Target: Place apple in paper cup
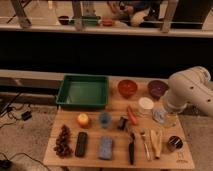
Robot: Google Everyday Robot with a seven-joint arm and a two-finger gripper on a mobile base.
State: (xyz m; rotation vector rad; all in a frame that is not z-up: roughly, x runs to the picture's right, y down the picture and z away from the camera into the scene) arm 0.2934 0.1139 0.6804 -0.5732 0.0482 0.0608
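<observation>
**Entry: apple-to-cup task, one table, one arm**

**Apple** (83, 120): We list it on the wooden table (95, 133), left of centre. It sits just in front of the green tray (82, 91), with the blue cup (105, 119) just beside it on the right. Nothing touches it.

**Paper cup** (146, 104): White and upright, it stands right of centre, in front of the gap between the orange bowl (127, 88) and the purple bowl (157, 89). The carrot-like piece (132, 115) lies just beside it.

**Gripper** (160, 116): It hangs high at the table's right side, well above the paper cup and well apart from the apple. We record the claw as spread wide, with nothing in it.

**Stage (our judgement):** The reach for the apple has not begun.

**Hazards we note:**
- The claw hangs well above the light cup, but a careless low swing leftward could tip it or shove it against the carrot-like piece.
- The way to the apple crosses the carrot-like piece, a small black item (123, 123) and the blue cup. A low pass could scatter them.
- The blue cup crowds the apple's right side, and a wide claw coming down there may catch its rim.
- The apple is round, so an off-centre squeeze could send it rolling toward the tray or the grapes (63, 140).
- The cup's mouth looks barely roomier than the apple. An off-centre or high release could topple the cup or bounce the fruit out.
</observation>
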